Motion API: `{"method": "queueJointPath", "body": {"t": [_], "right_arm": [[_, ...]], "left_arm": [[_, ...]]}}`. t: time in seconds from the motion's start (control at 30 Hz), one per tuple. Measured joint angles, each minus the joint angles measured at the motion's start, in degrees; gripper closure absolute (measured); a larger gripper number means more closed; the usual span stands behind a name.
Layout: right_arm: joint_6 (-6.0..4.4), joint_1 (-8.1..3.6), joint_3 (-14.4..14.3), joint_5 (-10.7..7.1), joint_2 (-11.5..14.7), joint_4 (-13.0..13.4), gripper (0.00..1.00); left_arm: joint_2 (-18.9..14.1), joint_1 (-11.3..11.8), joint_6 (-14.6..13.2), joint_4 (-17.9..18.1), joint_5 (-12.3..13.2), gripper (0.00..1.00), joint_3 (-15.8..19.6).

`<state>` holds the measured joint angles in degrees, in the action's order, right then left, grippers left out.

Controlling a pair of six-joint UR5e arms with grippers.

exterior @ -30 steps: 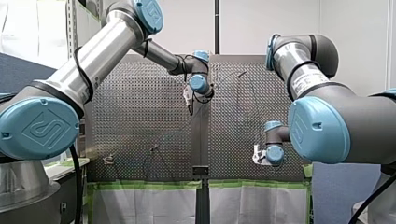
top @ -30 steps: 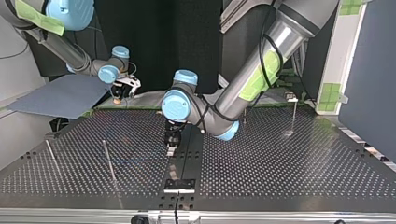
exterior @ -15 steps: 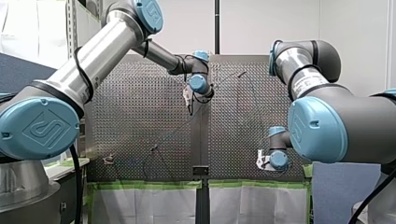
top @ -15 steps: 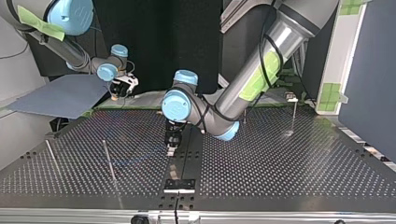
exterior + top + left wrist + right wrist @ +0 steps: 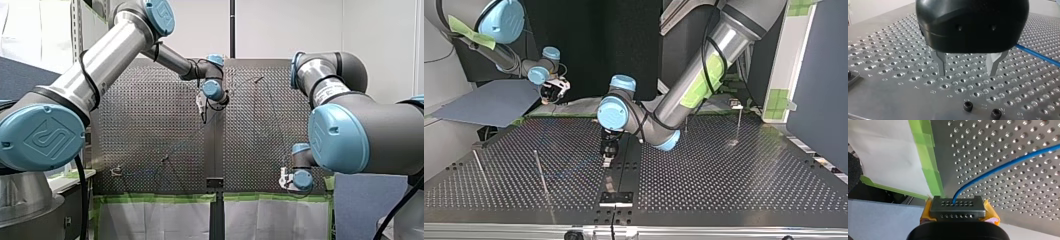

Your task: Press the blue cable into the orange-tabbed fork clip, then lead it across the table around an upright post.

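The blue cable (image 5: 1008, 164) is pinched between the yellow pads of my right pincer (image 5: 957, 203). From the pads it is led out ahead, curves sideways and lies across the perforated tabletop (image 5: 1023, 195). Its far portion is seen in the left wrist view, where it passes behind and to one side of my left pincer (image 5: 966, 72), apart from both fingers. In the front and top views the cable is too thin for its full course to be traced.

My right pincer is pressed together on the cable. It is positioned at the tabletop's edge, where strips of green tape (image 5: 930, 170) run along the border and a white sheet (image 5: 885, 152) hangs beyond them. In the top view this pincer is located at the far edge, at the view's left, beside a blue-grey board (image 5: 484, 102).

My left pincer is spread, with nothing held between its metal fingers (image 5: 941, 62). It is pointed down at the tabletop, close over the surface, at the dark strip that divides the tabletop in the middle. Two black screw heads (image 5: 968, 106) are set in the tabletop just ahead of it.

Three thin upright posts are visible in the top view: two (image 5: 540, 172) at the view's left, well apart from my left pincer, and one (image 5: 739, 122) at the view's right, near the far edge.
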<state>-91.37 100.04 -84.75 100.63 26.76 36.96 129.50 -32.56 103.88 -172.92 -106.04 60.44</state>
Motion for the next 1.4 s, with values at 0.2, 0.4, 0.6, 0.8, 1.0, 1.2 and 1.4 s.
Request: {"method": "queueJointPath", "body": {"t": [0.2, 0.4, 0.6, 0.8, 1.0, 1.2, 1.4], "right_arm": [[-0.10, -0.54, 0.1, -0.02, -0.4, 0.8, 1.00], [-0.18, -0.90, 0.1, -0.07, -0.7, 1.1, 1.00], [-0.42, -0.94, -0.7, 1.12, -1.0, 1.4, 1.00], [-1.29, -0.90, -3.3, 3.02, -1.1, 3.7, 1.00], [-3.59, -0.93, -6.2, 4.10, -1.4, 6.6, 1.00], [-2.09, 0.10, -8.9, 4.38, -1.4, 9.4, 1.00], [-0.45, 1.11, -11.9, 3.35, -1.4, 12.3, 1.00]], "left_arm": [[0.0, -0.2, 0.0, 0.0, 0.0, 0.20, 0.0], [0.0, -0.2, 0.1, -0.1, 0.0, 0.20, 0.0], [-0.1, -0.3, 0.7, -0.3, -0.6, 0.20, 0.0], [-0.1, -0.2, 0.8, -0.5, -1.0, 0.20, 0.0], [-0.1, -0.1, 0.9, -1.6, -1.5, 0.20, 0.0], [-0.1, -0.2, 0.9, -1.8, -1.7, 0.20, 0.0], [-0.2, -0.3, 0.8, -1.9, -1.8, 0.20, 0.0]]}}
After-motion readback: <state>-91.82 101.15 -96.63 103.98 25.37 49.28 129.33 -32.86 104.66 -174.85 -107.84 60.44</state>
